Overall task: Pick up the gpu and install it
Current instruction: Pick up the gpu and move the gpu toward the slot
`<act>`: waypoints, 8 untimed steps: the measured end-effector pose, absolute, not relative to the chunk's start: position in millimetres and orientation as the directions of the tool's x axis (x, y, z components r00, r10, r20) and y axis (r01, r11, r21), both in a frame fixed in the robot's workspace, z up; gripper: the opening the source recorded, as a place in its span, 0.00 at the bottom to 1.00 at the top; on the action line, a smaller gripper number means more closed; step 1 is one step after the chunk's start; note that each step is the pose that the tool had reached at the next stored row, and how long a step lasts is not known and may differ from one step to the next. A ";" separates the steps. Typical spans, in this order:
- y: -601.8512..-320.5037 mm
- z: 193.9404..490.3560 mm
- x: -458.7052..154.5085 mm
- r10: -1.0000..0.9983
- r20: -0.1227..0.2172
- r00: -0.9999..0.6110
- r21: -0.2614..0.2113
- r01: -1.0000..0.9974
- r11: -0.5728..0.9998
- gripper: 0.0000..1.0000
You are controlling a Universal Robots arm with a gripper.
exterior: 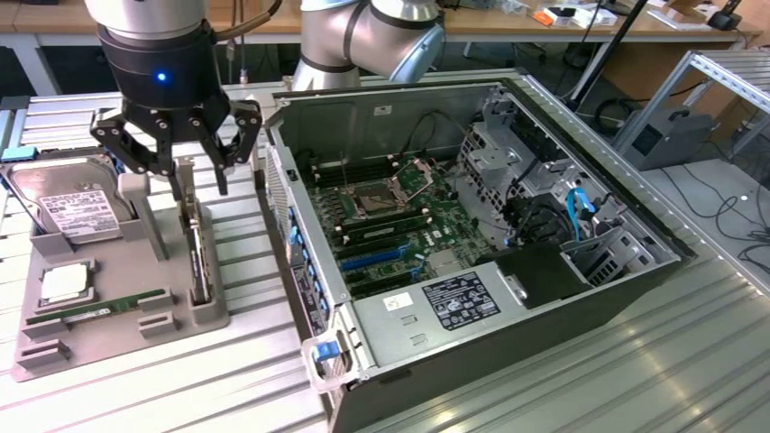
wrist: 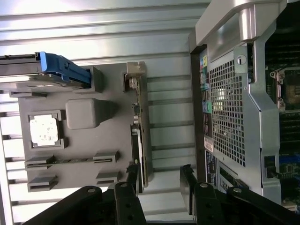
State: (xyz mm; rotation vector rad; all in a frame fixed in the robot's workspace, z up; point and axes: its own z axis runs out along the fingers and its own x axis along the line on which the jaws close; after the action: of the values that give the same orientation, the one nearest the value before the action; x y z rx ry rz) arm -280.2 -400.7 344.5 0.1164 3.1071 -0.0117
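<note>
The arm [exterior: 361,41] is silver-grey with rounded joints. Its black gripper [exterior: 202,192] has linked fingers [exterior: 222,167] (a blue light [exterior: 160,77] glows above them).

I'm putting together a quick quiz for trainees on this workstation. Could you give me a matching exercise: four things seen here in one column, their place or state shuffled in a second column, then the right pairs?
Column A
1. gpu
2. hard drive
3. processor chip
4. gripper

Column B
a. open, hanging just above the gpu
b. lying flat in a square pocket
c. standing on edge in a slot of the grey tray
d. leaning back, white label showing

Pairs: 1-c; 2-d; 3-b; 4-a
</note>
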 end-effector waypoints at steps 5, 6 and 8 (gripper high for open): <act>-400.7 339.2 -280.3 0.075 -0.033 -0.997 -0.006 0.075 0.997 0.48; -400.7 338.4 -280.3 0.075 -0.032 -0.997 -0.006 0.075 0.997 0.48; -400.7 336.7 -280.4 0.075 -0.033 -0.997 -0.006 0.075 0.997 0.48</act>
State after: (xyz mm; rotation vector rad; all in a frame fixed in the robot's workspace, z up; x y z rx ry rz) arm -280.4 -400.7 336.7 0.1164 3.1071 -0.0116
